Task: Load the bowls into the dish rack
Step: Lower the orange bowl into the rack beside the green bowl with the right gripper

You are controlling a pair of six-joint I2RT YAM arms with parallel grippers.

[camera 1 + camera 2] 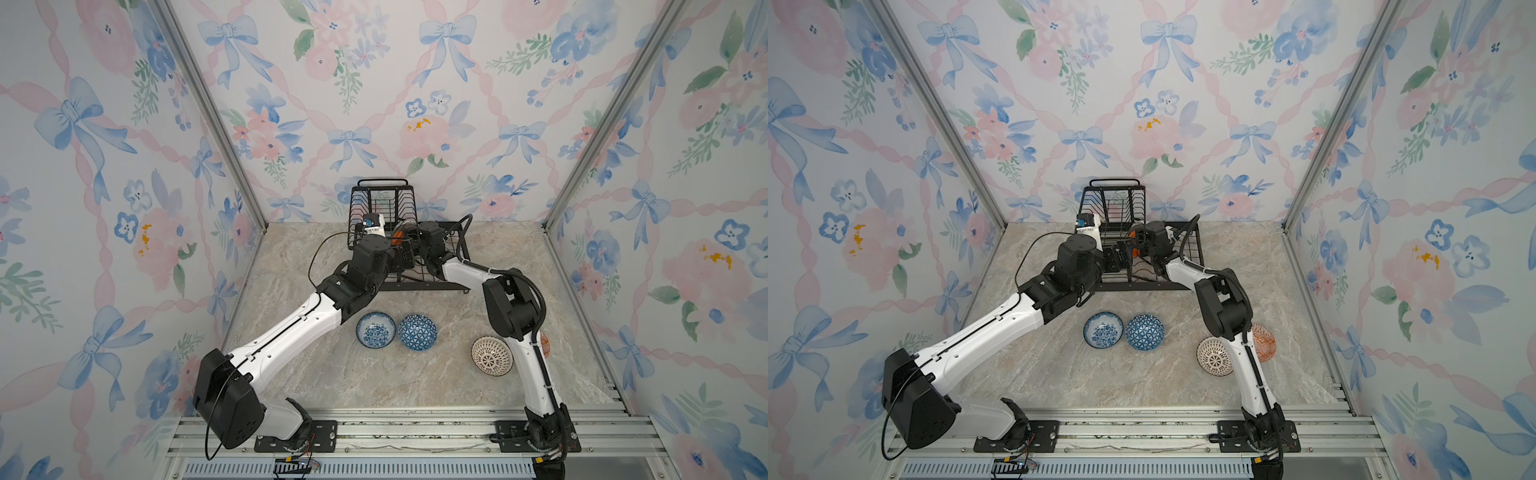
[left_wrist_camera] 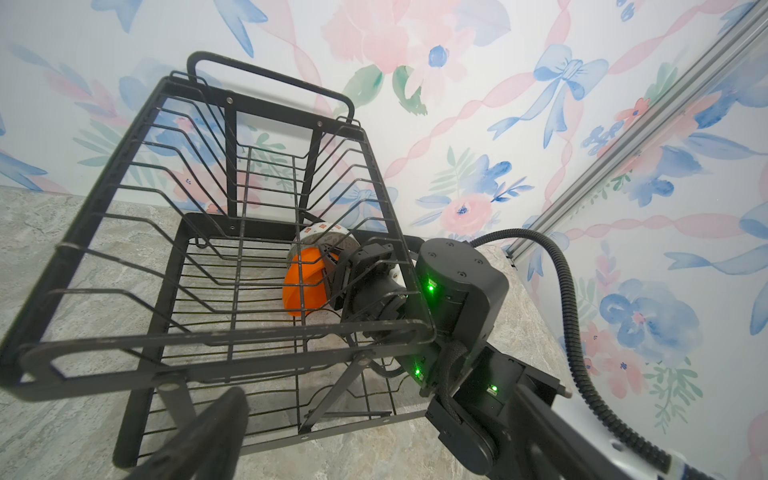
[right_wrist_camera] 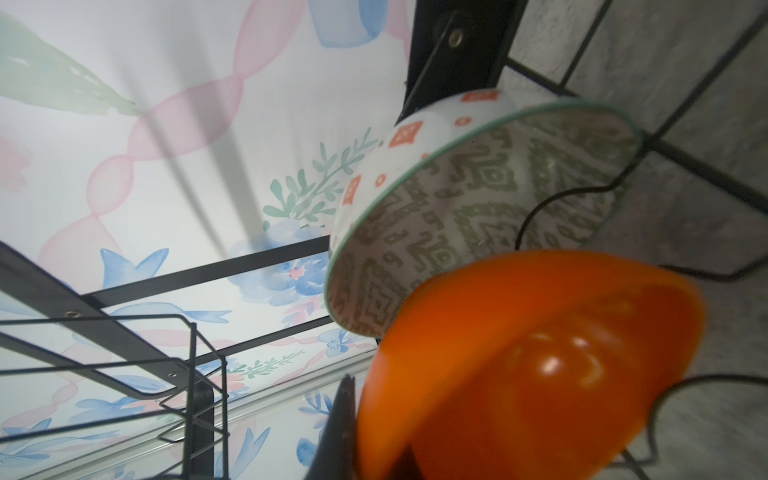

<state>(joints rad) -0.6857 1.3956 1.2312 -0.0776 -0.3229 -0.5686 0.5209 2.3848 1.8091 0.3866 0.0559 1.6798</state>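
- Left wrist view: right tool [image 2: 334,274] pinches the plain orange bowl [image 2: 303,286] by its rim, inside the lower tray of the dish rack [image 2: 232,345].
- Pale green geometric bowl [image 2: 322,237] stands on edge just behind.
- Left tool [image 2: 382,395] is spread wide, empty.

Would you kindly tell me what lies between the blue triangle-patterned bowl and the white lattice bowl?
Only bare marble tabletop lies between the blue triangle-patterned bowl and the white lattice bowl, as both top views show.

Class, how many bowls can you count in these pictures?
6. Four on the table: blue-floral, blue-triangle, lattice, orange-red. Two in the rack: plain orange, pale green. The arms could hide more.
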